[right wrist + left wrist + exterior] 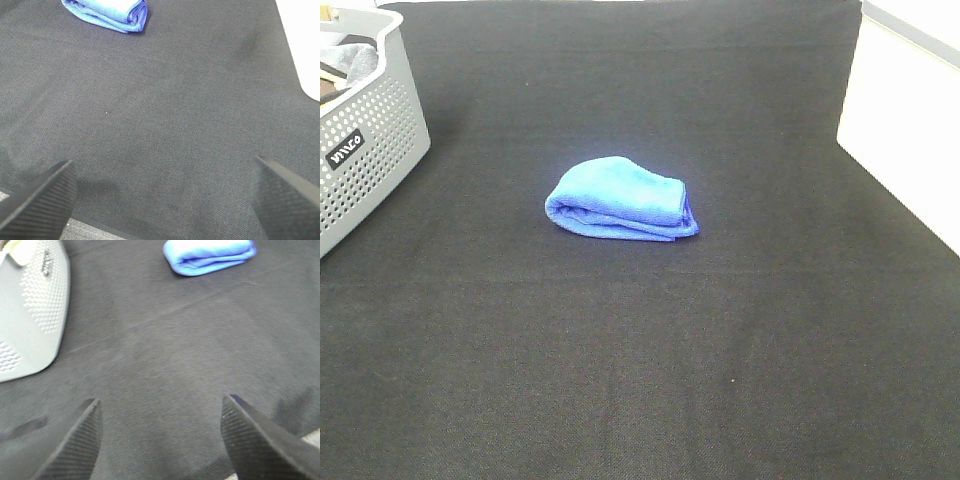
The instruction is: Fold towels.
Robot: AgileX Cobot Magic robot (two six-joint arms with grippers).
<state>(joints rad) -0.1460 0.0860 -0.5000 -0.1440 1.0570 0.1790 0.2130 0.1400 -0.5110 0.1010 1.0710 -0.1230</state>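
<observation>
- Nearest cam: bare black cloth (640, 400) at front of table, nothing on it.
- Blue towel (620, 198) sits mid-table, already folded into a compact bundle, layered edges facing R.
- Grey basket (365, 140) far L, more fabric inside, well apart from towel.
- I read this as fold done; next likely stow it or pull another from basket.
- L gripper (160, 440) & R gripper (162, 200): L part open, R open, both empty, low over cloth, well short of towel.
- Arms not visible in high view.

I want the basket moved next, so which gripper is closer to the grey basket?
Left. The left gripper has the grey basket just ahead; the right gripper sees the blue towel and a white box.
</observation>
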